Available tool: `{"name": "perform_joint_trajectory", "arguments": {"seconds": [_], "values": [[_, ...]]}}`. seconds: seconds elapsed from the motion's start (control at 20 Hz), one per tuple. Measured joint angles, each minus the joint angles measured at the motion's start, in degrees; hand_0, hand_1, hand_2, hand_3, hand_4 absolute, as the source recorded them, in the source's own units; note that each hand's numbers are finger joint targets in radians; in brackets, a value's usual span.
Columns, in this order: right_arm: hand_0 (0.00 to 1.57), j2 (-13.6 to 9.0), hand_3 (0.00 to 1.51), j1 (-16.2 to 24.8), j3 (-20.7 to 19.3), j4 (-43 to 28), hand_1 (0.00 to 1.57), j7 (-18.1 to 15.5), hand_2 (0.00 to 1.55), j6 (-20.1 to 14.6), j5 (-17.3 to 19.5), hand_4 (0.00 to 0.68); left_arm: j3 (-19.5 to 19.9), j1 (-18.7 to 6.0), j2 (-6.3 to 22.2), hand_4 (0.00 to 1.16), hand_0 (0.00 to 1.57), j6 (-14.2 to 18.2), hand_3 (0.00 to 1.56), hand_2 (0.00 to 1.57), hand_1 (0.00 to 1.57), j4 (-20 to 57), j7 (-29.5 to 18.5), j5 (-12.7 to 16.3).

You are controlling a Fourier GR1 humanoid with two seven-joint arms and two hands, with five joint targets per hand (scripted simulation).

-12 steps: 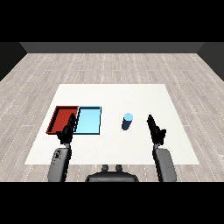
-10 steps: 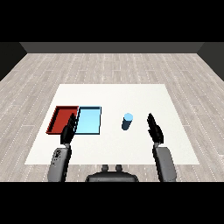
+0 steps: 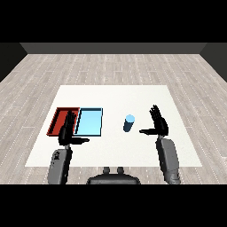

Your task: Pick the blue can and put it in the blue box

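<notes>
Head view, looking down across the white table (image 3: 115,95): the robot's right hand (image 3: 158,124) hangs above the tabletop with its fingers straight and spread, thumb stretched out toward the middle of the table, grasping nothing. The blue can (image 3: 129,123) stands upright just off that thumb's tip, on the thumb side of the right hand and apart from it; a strip of bare table shows between the thumb and the can's wall. The can is a short cylinder, dark blue down its side with a paler blue top, and it rests on the table itself, outside both trays.

On the far side of the can from the right hand, the light blue tray (image 3: 89,122) lies flat, its dark rim framing a pale floor. The red tray (image 3: 59,119) lies side by side with it, their long edges touching or nearly so; the seam cannot be made out.

The left hand (image 3: 68,131) is also released, fingers straight and pointing away from the robot, thumb held out toward the table's middle. Its fingers lie over the near edge where the two trays meet, covering part of the red tray's inner side; whether they touch either tray cannot be told. The light blue tray sits just beyond the left thumb. Both grey forearms rise from the lower corners.
</notes>
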Motion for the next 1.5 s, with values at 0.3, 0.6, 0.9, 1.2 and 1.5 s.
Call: {"name": "perform_joint_trajectory", "arguments": {"seconds": [0.3,0.6,0.9,1.2,1.5], "values": [[0.0,-1.0,0.0,-2.7,-1.7,4.3,0.0,-4.4,0.0,3.2,-2.5,0.0,1.3,-0.1,0.2,0.0,0.0,-2.5,0.0,0.0,0.0,3.5,-8.3,0.9],[0.0,-0.3,0.0,-3.3,-1.1,5.3,0.0,-5.2,0.0,3.1,-2.7,0.0,2.1,-1.0,0.1,0.0,0.0,-3.1,0.0,0.0,0.0,4.2,-9.6,1.7],[0.0,0.6,0.0,-4.1,-0.1,5.4,0.0,-4.4,0.0,3.0,-3.5,0.0,1.9,-0.6,-0.1,0.0,0.0,-2.5,0.0,0.0,0.0,2.3,-8.8,1.2],[0.0,2.6,0.0,-4.0,0.8,4.8,0.0,-2.8,0.0,1.5,-4.6,0.0,2.8,1.0,0.5,0.0,0.0,-3.8,0.0,0.0,0.0,0.0,-7.6,3.0],[0.0,4.6,0.0,-6.5,0.9,10.4,0.0,-4.5,0.0,0.2,-5.2,0.0,2.9,0.1,0.0,0.0,0.0,-2.9,0.0,0.0,0.0,0.0,-7.0,3.0]]}}
